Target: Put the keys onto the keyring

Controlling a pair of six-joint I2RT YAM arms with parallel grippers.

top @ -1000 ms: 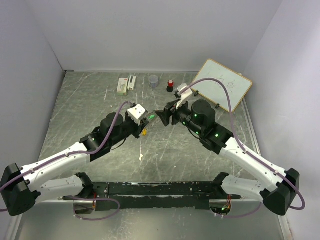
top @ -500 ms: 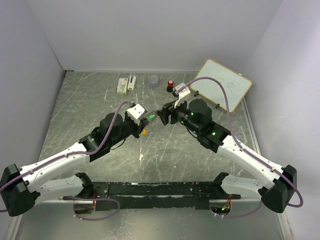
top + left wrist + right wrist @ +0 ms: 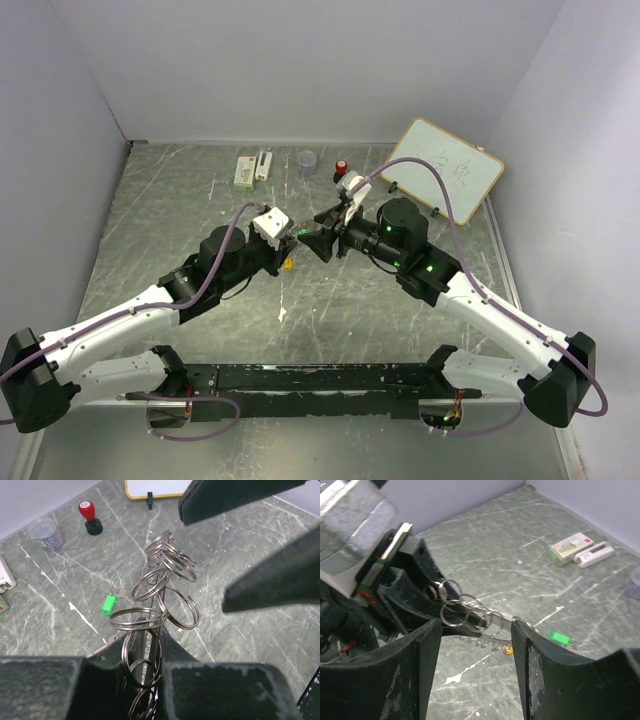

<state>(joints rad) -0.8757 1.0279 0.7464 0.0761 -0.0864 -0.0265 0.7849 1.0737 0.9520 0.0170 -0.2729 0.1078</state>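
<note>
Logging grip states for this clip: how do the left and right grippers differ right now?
The left gripper is shut on the keyring; the right gripper stands open and holds nothing. The left gripper clamps one end of the keyring; the right gripper's open jaws face its other end. Both hover above the table, facing each other.

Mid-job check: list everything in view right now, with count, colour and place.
keyring: one, silvery, gripped by left tool
green key: one, bright green, table beside keyring
yellow key: one, yellow-orange, table under left tool
knob: one, red cap on black, far edge
cup: one, grey, left of knob
box: one, white and green, left of cup
white block: one, white, beside box
whiteboard: one, white, yellow frame, far right
table: one, grey-green marbled
left tool: one, black, shut on keyring
right tool: one, black, open, facing keyring
</note>
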